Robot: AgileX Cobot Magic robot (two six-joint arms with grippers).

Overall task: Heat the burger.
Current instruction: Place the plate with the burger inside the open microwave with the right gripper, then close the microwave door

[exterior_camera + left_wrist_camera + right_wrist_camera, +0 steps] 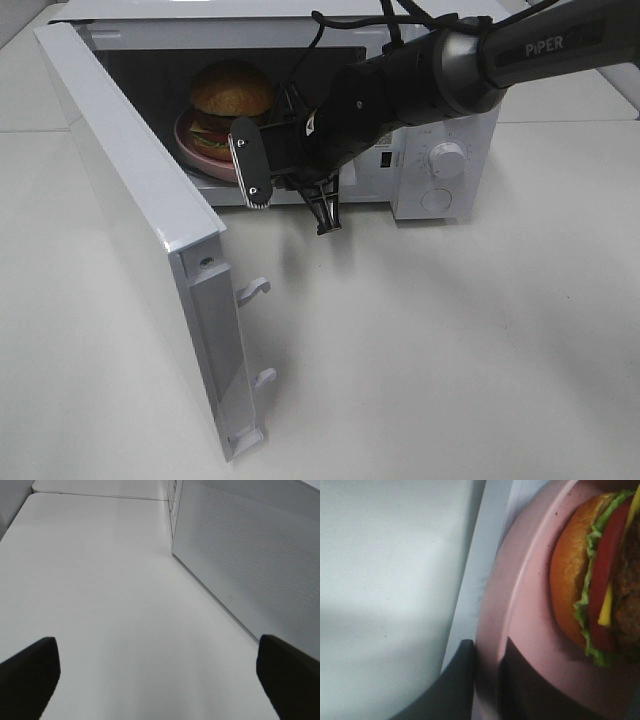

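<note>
i am seeing the burger [232, 92] sitting on the pink plate [197, 152] inside the open microwave [440, 170]. right gripper [487, 685] is pinching the plate's rim; left gripper [159, 677] is hanging wide open over the table [100, 605].

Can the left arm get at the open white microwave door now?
Likely yes: the white microwave door stands beside the open left fingers, only white table between. The right fingers, gripping the round pink plate, would block closing.

The right gripper [489, 647] clamps the rim of the pink plate [530, 605] between its dark fingers. The burger [572, 580] sits on it just beyond the fingertips.
</note>
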